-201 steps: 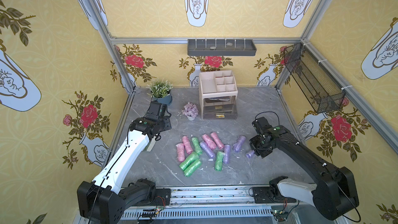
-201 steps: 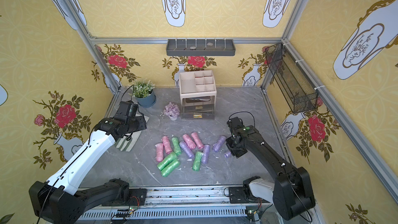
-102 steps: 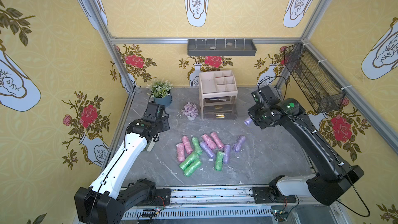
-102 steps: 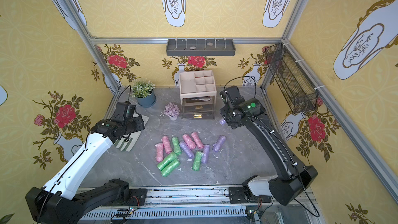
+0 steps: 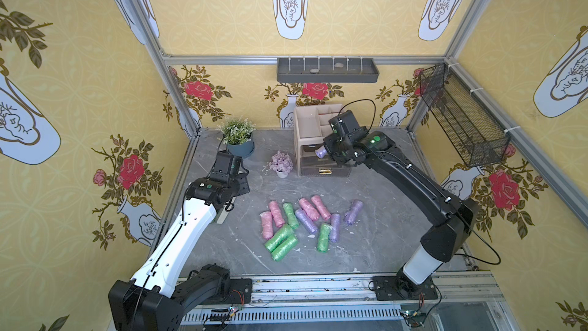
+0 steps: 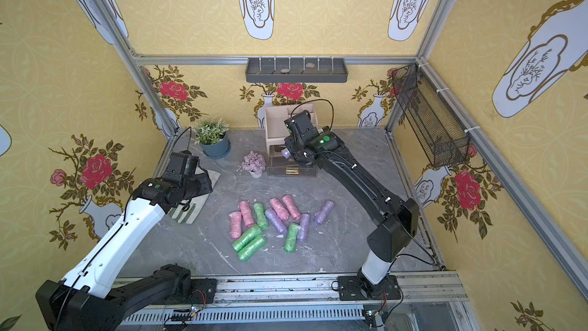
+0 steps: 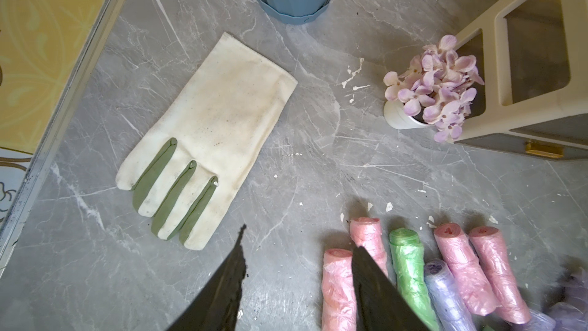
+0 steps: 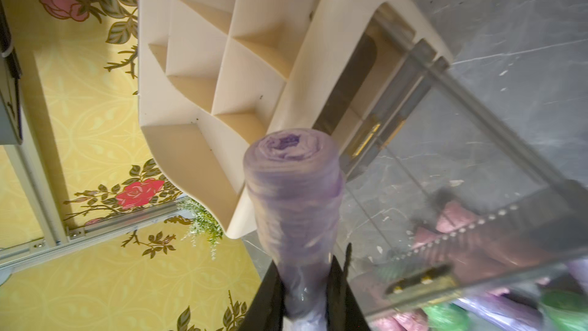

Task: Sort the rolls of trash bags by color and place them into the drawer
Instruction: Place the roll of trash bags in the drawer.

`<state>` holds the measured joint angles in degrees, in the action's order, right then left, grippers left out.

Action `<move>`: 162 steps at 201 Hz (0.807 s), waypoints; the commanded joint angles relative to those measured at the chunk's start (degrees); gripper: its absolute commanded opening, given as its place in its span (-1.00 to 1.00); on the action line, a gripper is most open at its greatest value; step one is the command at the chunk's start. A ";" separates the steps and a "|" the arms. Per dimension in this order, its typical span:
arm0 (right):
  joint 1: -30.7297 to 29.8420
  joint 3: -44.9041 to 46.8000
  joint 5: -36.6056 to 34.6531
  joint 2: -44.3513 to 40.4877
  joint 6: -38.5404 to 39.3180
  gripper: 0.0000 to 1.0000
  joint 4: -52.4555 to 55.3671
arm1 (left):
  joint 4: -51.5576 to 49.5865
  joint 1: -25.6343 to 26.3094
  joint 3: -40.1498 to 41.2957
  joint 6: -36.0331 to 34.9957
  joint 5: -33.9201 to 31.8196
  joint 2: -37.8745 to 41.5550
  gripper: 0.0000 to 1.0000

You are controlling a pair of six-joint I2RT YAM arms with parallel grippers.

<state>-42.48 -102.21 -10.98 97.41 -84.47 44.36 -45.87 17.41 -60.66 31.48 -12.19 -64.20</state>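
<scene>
Eleven rolls of trash bags (image 5: 307,221) lie on the grey marble bench (image 5: 381,243), near centre, in one loose cluster with several touching: four pink, four green, three purple. A twelfth, the purple roll (image 8: 292,186), is off the bench in the right tool (image 8: 307,269).

Handling, as judged: light and soft-bodied. The film is crinkly and likely slick, so a roll will dent under a squeeze and may shed a loose tail. Best taken across the middle of the barrel, jaws square to its length. The lone purple roll (image 5: 353,211) at the cluster's right edge offers the clearest access. The packed ones need a jaw slipped between neighbours.

Left tool (image 7: 299,238): jaws apart, nothing between them, hanging over the left edge of the cluster by the pink rolls (image 7: 337,281).

White cloth glove (image 7: 216,122), green finger strips: flat on the bench at left, clear of the rolls.

Lilac flower bunch (image 5: 280,162), white pot: mid-bench, just left of the cream organiser (image 5: 305,122).

Clear drawer (image 5: 310,170), brass handle: pulled out at the organiser's front, far centre. Contents cannot be told.

Right tool: clamped on one end of the purple roll, which juts out beyond the fingertips, over or just before the open drawer.

Potted plant (image 5: 238,135), blue pot: far left.
</scene>
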 commanded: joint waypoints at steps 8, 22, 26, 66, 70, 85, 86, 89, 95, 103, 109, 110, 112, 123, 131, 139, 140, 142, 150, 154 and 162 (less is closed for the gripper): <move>0.01 1.46 -0.60 1.32 -5.50 -0.55 -7.50 | 0.03 -0.18 0.46 -0.56 -0.47 -0.12 0.12; -0.03 3.09 -1.16 1.25 -7.63 -0.55 -8.78 | 0.07 -0.14 0.46 -0.55 -0.35 -0.26 0.12; 0.02 3.39 -1.34 1.13 -8.09 -0.55 -9.04 | 0.08 -0.14 0.46 -0.56 -0.28 -0.26 0.12; -0.08 6.28 -3.40 0.33 -11.19 -0.55 -9.93 | 0.34 -0.24 0.55 -0.55 0.14 -0.83 0.12; -0.10 6.40 -3.54 0.22 -11.33 -0.55 -9.91 | 0.42 -0.25 0.55 -0.61 0.24 -0.91 0.12; 0.02 7.38 -4.00 0.06 -12.52 -0.54 -9.69 | 0.43 -0.36 0.63 -0.61 0.41 -1.17 0.12; 0.02 7.42 -3.98 0.02 -12.63 -0.54 -9.67 | 0.43 -0.36 0.63 -0.62 0.45 -1.18 0.12; 0.03 7.58 -4.09 -0.03 -12.72 -0.54 -9.79 | 0.43 -0.36 0.63 -0.56 0.41 -1.25 0.12; 0.11 8.30 -4.34 -0.25 -13.01 -0.53 -10.17 | 0.49 -0.36 0.63 -0.59 0.43 -1.27 0.12; 0.39 9.18 -4.54 -0.45 -13.31 -0.53 -10.95 | 0.52 -0.36 0.77 -0.47 0.41 -1.27 0.12; 0.69 9.58 -4.30 -0.46 -13.61 -0.53 -11.17 | 0.52 -0.43 0.81 -0.47 0.20 -1.19 0.12; 0.76 9.62 -4.26 -0.42 -13.66 -0.53 -11.20 | 0.47 -0.39 0.81 -0.47 0.22 -1.14 0.12; 0.88 9.64 -4.15 -0.44 -13.68 -0.53 -11.21 | 0.50 -0.38 0.81 -0.46 0.05 -1.11 0.12; 1.69 10.19 -3.29 -0.22 -13.71 -0.53 -11.67 | 0.53 -0.44 0.98 -0.48 -0.48 -0.93 0.12; 2.00 10.47 -3.19 -0.20 -13.62 -0.52 -11.92 | 0.60 -0.41 0.91 -0.47 -0.64 -0.92 0.12; 2.37 10.74 -3.19 -0.08 -13.63 -0.52 -12.22 | 0.55 -0.36 0.90 -0.47 -0.50 -1.01 0.12; 2.39 10.82 -3.18 -0.05 -13.63 -0.52 -12.25 | 0.58 -0.36 0.90 -0.47 -0.53 -1.05 0.12; 2.46 10.94 -3.17 -0.05 -13.62 -0.52 -12.38 | 0.57 -0.38 0.83 -0.53 -0.55 -1.09 0.12; 2.89 11.38 -2.96 0.06 -13.62 -0.51 -12.98 | 0.59 -0.44 0.89 -0.53 -0.56 -1.23 0.12; 3.05 11.57 -2.84 0.04 -13.62 -0.51 -13.25 | 0.54 -0.36 0.90 -0.46 -0.56 -1.23 0.12; 3.50 11.77 -2.49 0.27 -13.64 -0.49 -13.60 | 0.48 -0.39 0.90 -0.47 -0.70 -1.27 0.12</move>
<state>-39.72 -91.13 -13.78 97.47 -97.67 34.20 -45.84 17.15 -60.16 31.35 -12.16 -65.23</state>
